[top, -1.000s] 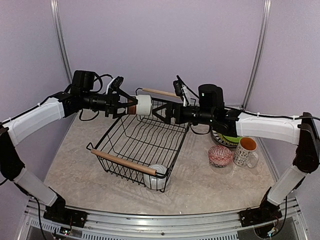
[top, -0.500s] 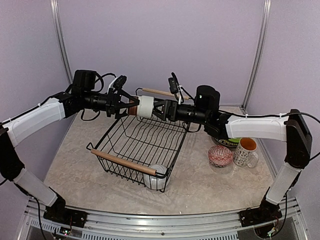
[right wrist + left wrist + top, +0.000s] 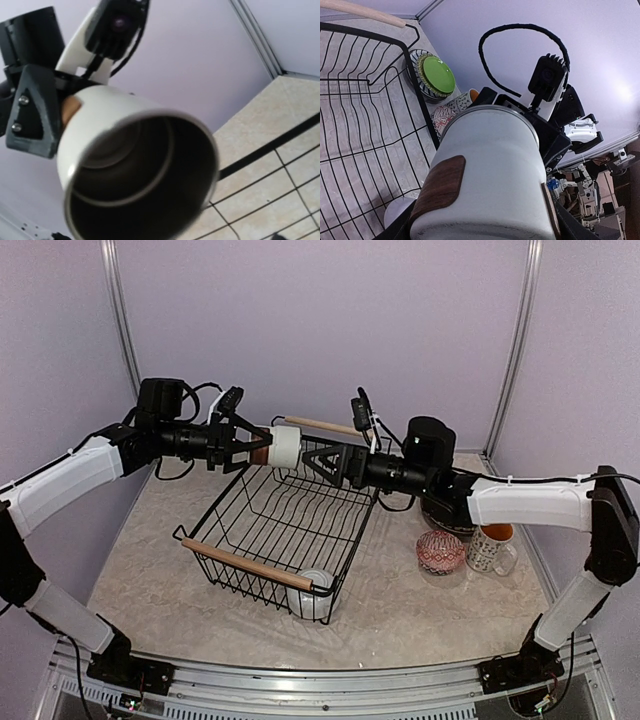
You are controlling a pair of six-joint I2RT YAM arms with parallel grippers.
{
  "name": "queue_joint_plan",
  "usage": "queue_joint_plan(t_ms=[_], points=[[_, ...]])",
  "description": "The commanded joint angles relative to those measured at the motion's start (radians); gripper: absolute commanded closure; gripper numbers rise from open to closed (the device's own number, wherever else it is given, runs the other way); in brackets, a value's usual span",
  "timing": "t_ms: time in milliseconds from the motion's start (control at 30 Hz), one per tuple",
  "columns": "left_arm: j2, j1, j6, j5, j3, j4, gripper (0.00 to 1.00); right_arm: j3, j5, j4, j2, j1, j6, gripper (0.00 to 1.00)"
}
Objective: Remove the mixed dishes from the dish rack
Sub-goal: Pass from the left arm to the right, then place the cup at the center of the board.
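Beige marbled tabletop point(image 3: 420, 620); lilac walls point(image 3: 320, 320) behind; silver upright posts point(image 3: 514, 340) at corners; aluminium rail point(image 3: 300, 692) along near edge.

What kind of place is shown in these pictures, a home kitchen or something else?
Most likely a robot test cell, not a home kitchen: plain lilac panel walls with metal corner posts, robot arms mounted on an aluminium rail, and a dish rack staged on a marble-look tabletop.
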Motion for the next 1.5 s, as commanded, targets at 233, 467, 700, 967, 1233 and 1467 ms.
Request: queue_joint_plan(t_ms=[233, 467, 700, 967, 1233, 1467], points=[[0.03, -0.033, 0.013, 0.041, 0.003, 0.024, 0.61, 0.135, -0.103, 0.091, 0.09, 0.027, 0.028, 0.4], [0.039, -0.047, 0.007, 0.046, 0.008, 0.017, 0.61, 0.108, -0.154, 0.232, 0.126, 0.026, 0.131, 0.74], [0.033, -0.037, 0.016, 0.011, 0.009, -0.005, 0.43, 0.075, -0.171, 0.292, 0.123, 0.026, 0.172, 1.0], [0.007, -0.013, 0.035, -0.061, 0.006, -0.037, 0.01, 0.108, -0.087, 0.015, 0.028, 0.025, -0.002, 1.0], [-0.034, -0.003, 0.073, -0.11, 0.007, -0.061, 0.01, 0.135, 0.256, -0.47, -0.134, 0.025, -0.227, 1.0], [-0.031, -0.003, 0.074, -0.11, 0.013, -0.071, 0.01, 0.159, 0.577, -0.872, -0.29, 0.025, -0.298, 1.0]])
